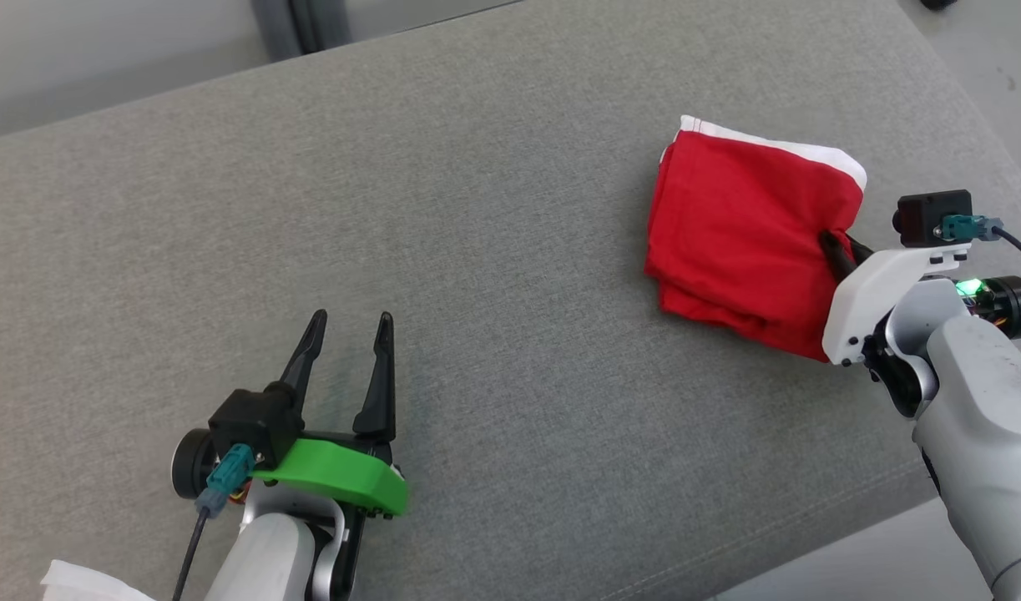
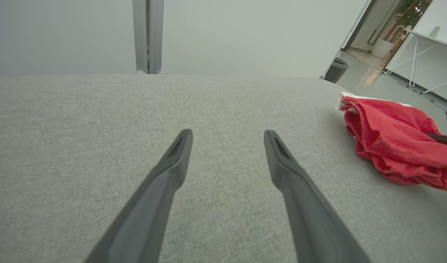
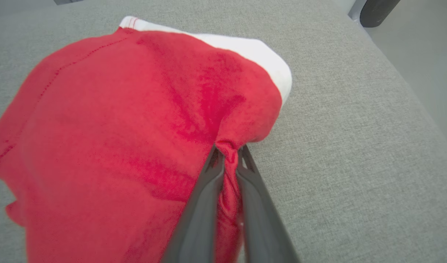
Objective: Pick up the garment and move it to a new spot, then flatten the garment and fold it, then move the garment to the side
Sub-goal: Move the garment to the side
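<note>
Two claws, two jobs. Nearest you, the left claw (image 1: 351, 318) hovers over the bare grey fabric surface (image 1: 510, 250) with its fingers spread wide, holding nothing. Farther off to the right, the right claw (image 3: 229, 149) is pinched tight on a bunched edge of the folded red garment (image 1: 744, 225), which lies near the surface's right end. Drag the garment aside low and slowly, so you don't spill the folds. No label or writing is legible.
</note>
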`<state>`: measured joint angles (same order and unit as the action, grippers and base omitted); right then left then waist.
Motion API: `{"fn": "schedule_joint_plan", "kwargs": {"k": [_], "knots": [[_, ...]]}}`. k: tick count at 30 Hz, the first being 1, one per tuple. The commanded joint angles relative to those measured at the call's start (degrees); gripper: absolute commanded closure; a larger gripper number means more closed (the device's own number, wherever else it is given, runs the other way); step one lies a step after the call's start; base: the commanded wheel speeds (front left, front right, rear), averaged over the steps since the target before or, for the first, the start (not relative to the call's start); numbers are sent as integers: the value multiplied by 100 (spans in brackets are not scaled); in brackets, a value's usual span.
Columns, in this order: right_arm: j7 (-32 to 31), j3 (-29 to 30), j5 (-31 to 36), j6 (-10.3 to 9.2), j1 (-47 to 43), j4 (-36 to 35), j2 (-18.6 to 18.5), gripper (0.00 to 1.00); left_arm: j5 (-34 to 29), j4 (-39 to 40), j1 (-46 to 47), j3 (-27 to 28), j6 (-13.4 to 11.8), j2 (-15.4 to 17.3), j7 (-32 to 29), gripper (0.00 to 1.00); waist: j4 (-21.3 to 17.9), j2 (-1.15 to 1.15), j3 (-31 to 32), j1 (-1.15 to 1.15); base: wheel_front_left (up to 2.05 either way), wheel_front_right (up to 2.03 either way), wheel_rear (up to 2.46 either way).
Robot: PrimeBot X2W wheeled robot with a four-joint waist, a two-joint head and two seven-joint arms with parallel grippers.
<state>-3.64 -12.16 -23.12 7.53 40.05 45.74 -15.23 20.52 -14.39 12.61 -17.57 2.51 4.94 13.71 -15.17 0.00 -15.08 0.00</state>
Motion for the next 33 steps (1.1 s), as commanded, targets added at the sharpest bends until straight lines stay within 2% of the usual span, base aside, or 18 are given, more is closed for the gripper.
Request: {"fn": "schedule_joint_plan", "kwargs": {"k": [1,5,11,22,33], "knots": [[63,38,26,-9,120,32,34,100,-47,10,125,0,-2,77,-4,0,-440,0,-432,0,0,0,0],[117,135,-9,-9,255,154,21,100,-73,52,189,-39,9,113,-52,0,-377,0,-534,0,0,0,0],[28,158,54,-9,727,332,-216,100,-113,239,292,-53,-50,149,-67,0,-65,0,-810,0,0,0,0],[-227,108,459,-10,1818,651,-1313,100,-240,649,531,-185,-92,223,-114,0,643,0,-1483,0,0,0,0],[-296,216,692,-10,2562,1223,-1930,100,-308,846,635,-297,-123,247,-109,0,981,0,-1814,0,0,0,0]]}}
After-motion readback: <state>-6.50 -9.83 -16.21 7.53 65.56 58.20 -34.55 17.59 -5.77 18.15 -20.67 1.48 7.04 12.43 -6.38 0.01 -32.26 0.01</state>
